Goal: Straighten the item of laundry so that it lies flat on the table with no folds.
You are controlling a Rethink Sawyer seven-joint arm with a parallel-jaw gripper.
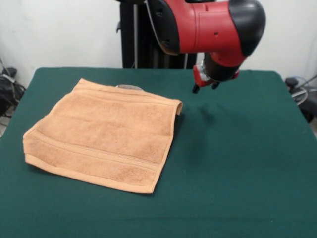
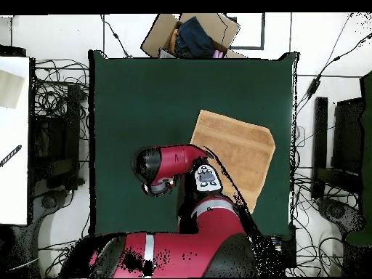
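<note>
The item of laundry, a light orange-tan towel with woven band stripes, lies spread on the left half of the dark green table. Its far right corner is curled up slightly, and a rounded silvery object peeks out at its far edge. My gripper hangs open and empty above the table, just right of that curled corner and apart from the towel. In the overhead view the towel lies at the table's right side, partly covered by my arm; the gripper shows left of the towel.
A cardboard box holding dark cloth stands beyond the table's far edge in the overhead view. Cables and black equipment lie around the table. A white surface is at the left. The black pedestal stands behind the table.
</note>
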